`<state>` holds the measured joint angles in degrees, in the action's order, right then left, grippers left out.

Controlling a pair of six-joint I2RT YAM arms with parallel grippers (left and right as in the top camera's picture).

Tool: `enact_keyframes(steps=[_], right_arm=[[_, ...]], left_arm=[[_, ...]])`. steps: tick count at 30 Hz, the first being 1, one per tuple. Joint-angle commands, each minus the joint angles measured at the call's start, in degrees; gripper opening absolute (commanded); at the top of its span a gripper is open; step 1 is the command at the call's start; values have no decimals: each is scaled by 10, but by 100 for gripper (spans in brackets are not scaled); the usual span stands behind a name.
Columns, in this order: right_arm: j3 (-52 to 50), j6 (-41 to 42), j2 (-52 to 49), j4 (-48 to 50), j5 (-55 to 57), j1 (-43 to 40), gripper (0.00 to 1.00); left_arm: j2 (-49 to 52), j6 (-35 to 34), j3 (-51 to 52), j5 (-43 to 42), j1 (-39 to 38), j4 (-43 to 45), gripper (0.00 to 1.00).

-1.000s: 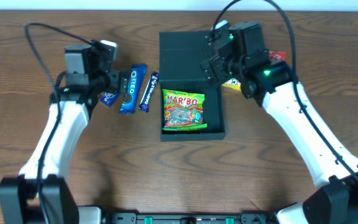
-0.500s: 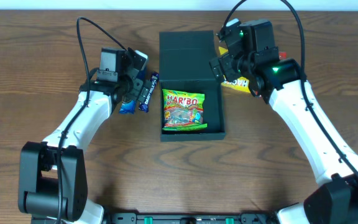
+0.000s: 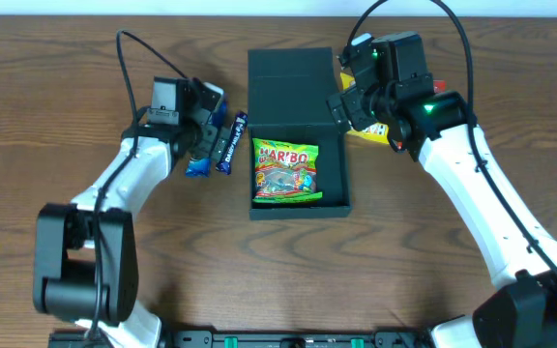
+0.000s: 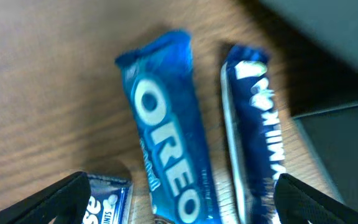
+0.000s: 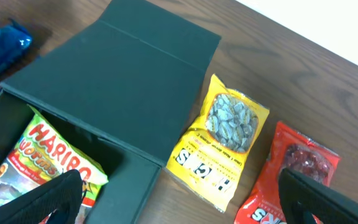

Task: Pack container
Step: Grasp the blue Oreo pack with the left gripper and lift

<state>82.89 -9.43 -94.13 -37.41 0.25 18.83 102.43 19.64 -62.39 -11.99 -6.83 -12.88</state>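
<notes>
The dark teal container (image 3: pixel 335 174) stands open at the table's middle, its flap lid (image 3: pixel 288 87) laid back. A Haribo bag (image 3: pixel 285 174) lies inside; it also shows in the right wrist view (image 5: pixel 39 158). My left gripper (image 4: pixel 179 205) is open just above a blue Oreo bar (image 4: pixel 166 143), with a dark blue Dairy Milk bar (image 4: pixel 253 130) to its right and a blue mints packet (image 4: pixel 104 205) at its left finger. My right gripper (image 5: pixel 185 199) is open above the container's right wall, near a yellow seed packet (image 5: pixel 225 137) and a red snack bag (image 5: pixel 291 180).
The snack bars lie left of the container (image 3: pixel 216 143). The yellow packet (image 3: pixel 370 130) and the red bag (image 3: pixel 433 87) lie right of it, partly under my right arm. Cables arch over both arms. The table's far edge runs along the top.
My left arm swung right from the table's left and now hovers low over the Oreo bar. My right gripper moved right and back, off the container's lid to its right wall.
</notes>
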Motion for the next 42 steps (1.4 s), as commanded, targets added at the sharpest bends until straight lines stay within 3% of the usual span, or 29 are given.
enact_keyframes(steps=[1, 9, 14, 37, 42], right_arm=[[7, 6, 2, -1, 4, -5, 99], [7, 6, 2, -1, 4, -5, 99], [7, 6, 2, -1, 4, -5, 99], [7, 6, 2, -12, 4, -5, 99], [7, 6, 2, -12, 4, -5, 99]], left_arm=[[19, -15, -11, -2, 2, 8, 100], [32, -21, -11, -16, 1, 19, 73], [39, -21, -11, -16, 1, 25, 67], [70, -55, -11, -9, 2, 22, 63], [71, -55, -11, -9, 2, 22, 57]])
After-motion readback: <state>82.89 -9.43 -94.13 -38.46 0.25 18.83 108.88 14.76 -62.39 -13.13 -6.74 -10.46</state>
